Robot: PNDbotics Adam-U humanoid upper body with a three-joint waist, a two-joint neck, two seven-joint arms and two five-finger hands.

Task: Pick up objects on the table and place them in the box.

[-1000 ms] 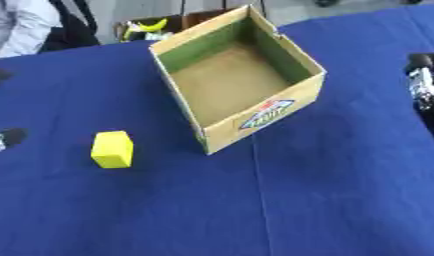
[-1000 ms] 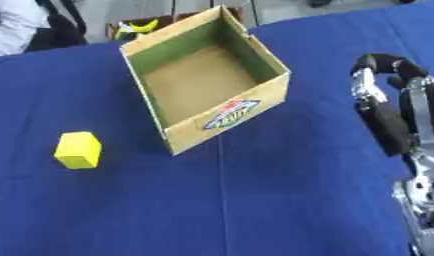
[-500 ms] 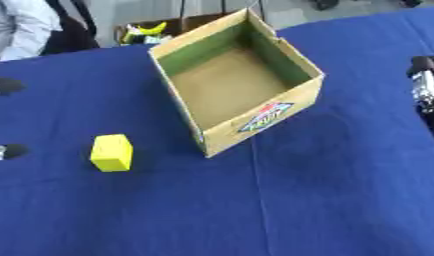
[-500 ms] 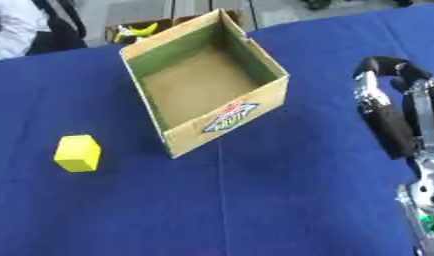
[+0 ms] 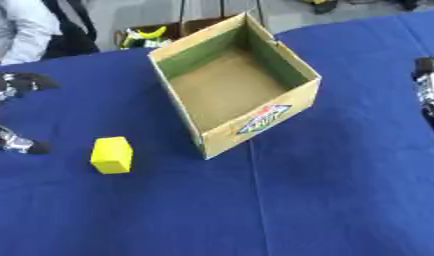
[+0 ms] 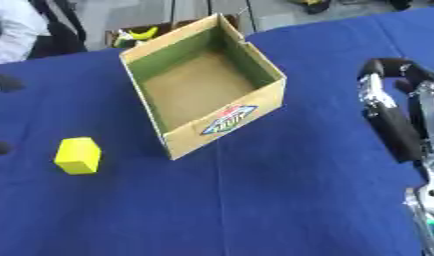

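A dark blue cloth covers the whole table and fills most of both views; a straight crease runs down it toward the near edge. Beyond the far edge of the table lies a pale grey floor, evenly lit. There stands a brown carton with something yellow and green in it, and thin dark legs of some furniture rise beside it.

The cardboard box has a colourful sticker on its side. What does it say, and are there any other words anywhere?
Open brown cardboard box: the red, white and blue label on its front wall carries lettering too blurred to read.
Small yellow block: no writing.
Blue tablecloth: no writing.
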